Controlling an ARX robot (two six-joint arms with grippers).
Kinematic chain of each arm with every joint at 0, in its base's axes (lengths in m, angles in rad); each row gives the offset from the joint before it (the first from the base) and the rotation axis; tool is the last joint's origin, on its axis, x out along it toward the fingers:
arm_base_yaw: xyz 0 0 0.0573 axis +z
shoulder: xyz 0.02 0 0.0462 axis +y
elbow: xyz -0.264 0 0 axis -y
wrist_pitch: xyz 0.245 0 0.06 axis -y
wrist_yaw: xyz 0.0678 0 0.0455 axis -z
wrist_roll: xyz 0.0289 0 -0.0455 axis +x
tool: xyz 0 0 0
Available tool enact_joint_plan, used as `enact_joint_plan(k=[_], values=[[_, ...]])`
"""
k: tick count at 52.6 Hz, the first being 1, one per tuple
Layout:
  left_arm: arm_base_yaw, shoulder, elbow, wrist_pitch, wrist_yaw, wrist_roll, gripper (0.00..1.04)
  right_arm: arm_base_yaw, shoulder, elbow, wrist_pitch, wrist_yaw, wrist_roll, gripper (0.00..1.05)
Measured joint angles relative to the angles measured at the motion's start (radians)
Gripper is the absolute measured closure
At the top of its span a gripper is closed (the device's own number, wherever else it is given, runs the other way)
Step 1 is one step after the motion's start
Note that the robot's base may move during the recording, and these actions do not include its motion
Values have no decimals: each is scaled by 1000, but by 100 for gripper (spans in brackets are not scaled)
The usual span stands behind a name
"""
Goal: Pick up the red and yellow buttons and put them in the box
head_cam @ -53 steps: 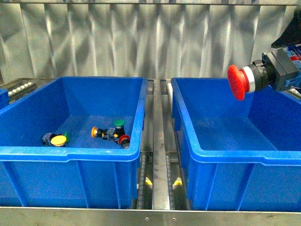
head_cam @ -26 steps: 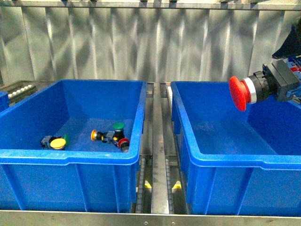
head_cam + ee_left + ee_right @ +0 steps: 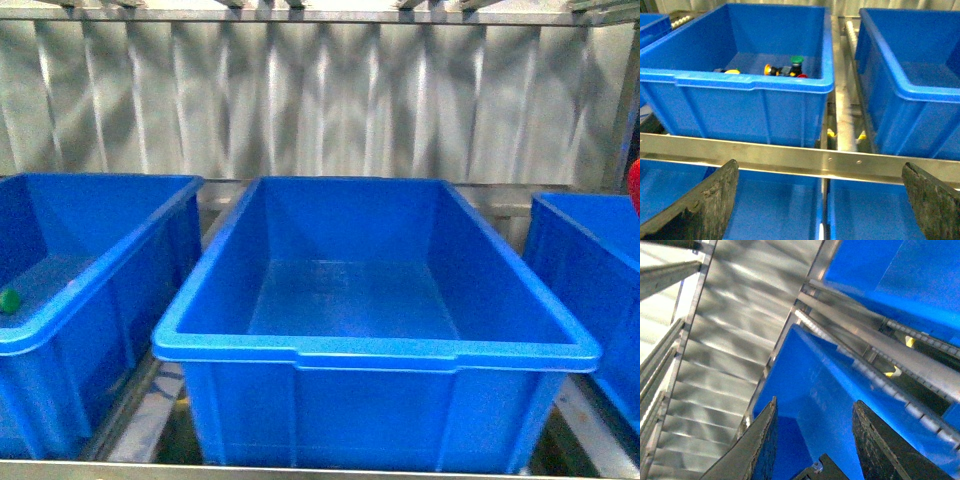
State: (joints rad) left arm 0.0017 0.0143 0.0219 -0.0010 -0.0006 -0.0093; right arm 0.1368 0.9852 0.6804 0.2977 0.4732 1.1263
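Squinting at the left wrist view first: the left gripper (image 3: pixel 820 165) has its two dark fingers (image 3: pixel 705 205) spread wide and isn't holding a thing. Just past them a metal rail (image 3: pixel 840 160) runs straight across, with more blue bins (image 3: pixel 765 210) on the shelf under it. Anyone else read it that way?

Reply: Yep, wide apart. Beyond the rail sits the left bin (image 3: pixel 755 80), and that's where the goods are. A yellow button (image 3: pixel 732 71) and a red button (image 3: pixel 802 76) are lying inside it, with an orange one (image 3: pixel 767 69) and a green one (image 3: pixel 797 60) between them (only the caps peek over the rim from this angle). The box (image 3: pixel 910 90) stands just beside that bin, with a metal track (image 3: pixel 840 75) running in the gap between the two.

OP: And the right gripper (image 3: pixel 815 401)? Its wrist view is badly tilted. The fingers (image 3: pixel 757 450) sit a little apart with blue plastic showing between them, and there's a dark lump (image 3: pixel 820 467) low down in the gap.

Reply: Honestly can't tell if that one's clamped on anything. The front view has the box in the middle with a bin on each side. A sliver of red (image 3: pixel 635 185) shows at the right edge above the right bin (image 3: pixel 590 260). The shiny rippled wall (image 3: pixel 320 100) is at the very back.
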Motion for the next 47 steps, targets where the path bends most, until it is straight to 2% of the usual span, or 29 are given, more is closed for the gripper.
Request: enact_joint_plan(k=[8,16,23,28,34,41,47], values=[[0,0,0,0,0,0,8,-44,-4,-16,-9,-10,-18,66],[0,0,0,0,8,2,8,-92,82,11,31,-50,-158,66],[0,0,0,0,3,2,8,-175,237,163,-14,-153,-269,66],[0,0,0,0,2,2,8,-225,356,277,-29,-183,-340,66],[0,0,0,0,0,2,8,-280,497,423,-68,-184,-438,66],[0,0,0,0,0,2,8,-321,647,582,-91,-187,-484,66],[0,0,0,0,0,2,8,-343,789,737,-172,-209,-549,66]])
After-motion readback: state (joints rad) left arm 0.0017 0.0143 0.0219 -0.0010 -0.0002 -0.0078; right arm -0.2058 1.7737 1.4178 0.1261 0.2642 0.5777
